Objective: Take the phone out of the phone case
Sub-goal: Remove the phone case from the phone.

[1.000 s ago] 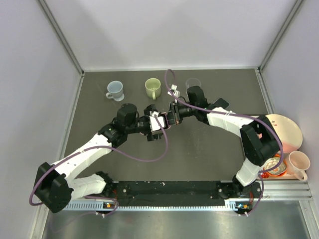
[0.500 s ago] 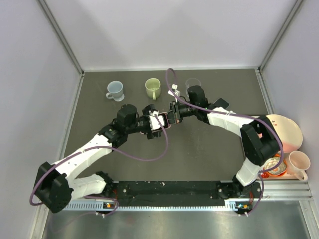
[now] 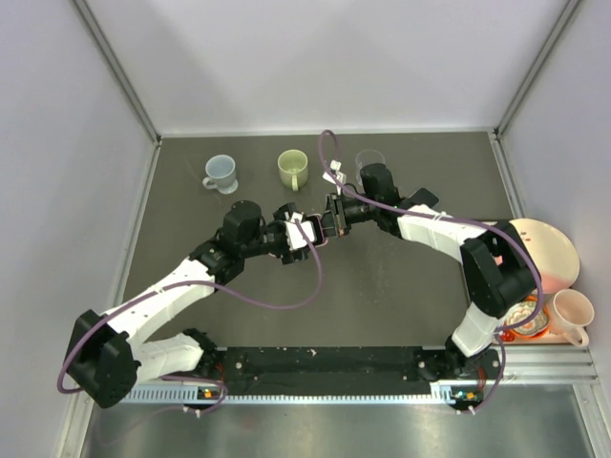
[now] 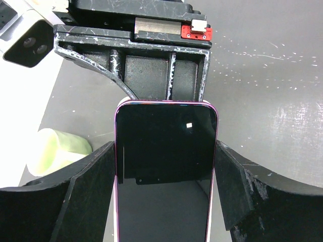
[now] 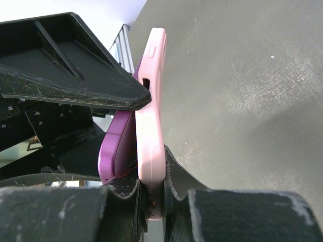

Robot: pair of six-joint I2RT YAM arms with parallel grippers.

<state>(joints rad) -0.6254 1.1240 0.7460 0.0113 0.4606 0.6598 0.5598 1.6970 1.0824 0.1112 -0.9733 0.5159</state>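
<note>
Phone (image 4: 165, 166) up off the table (image 3: 382, 296) near its middle, between the two grippers, dark screen toward the left wrist camera, thin purple rim around the glass. Left gripper (image 4: 165, 146) astride it: one black finger (image 4: 86, 191) flush against each long edge, so clenched on the phone by the look of the left wrist view. Right gripper (image 5: 151, 176) clamped tight on the pink phone case (image 5: 151, 101), pinching its thin wall between both pads. From the right wrist, purple phone body parted from the pink shell on one side, bulging away at the near end yet touching it farther along; not free of it. Tip of a left finger against the edge of the pair there. Arms reaching in from both sides, meeting nose to nose. Along the back of the table, in a row: blue cup (image 3: 221, 173), green cup (image 3: 292, 168), and a third cup (image 3: 369, 160), clear and hard to make out, all well apart from the grippers. At the far right: pink plate (image 3: 554, 253), pink mug (image 3: 573, 315), small patterned dish (image 3: 528, 320) just beside the mug.
</note>
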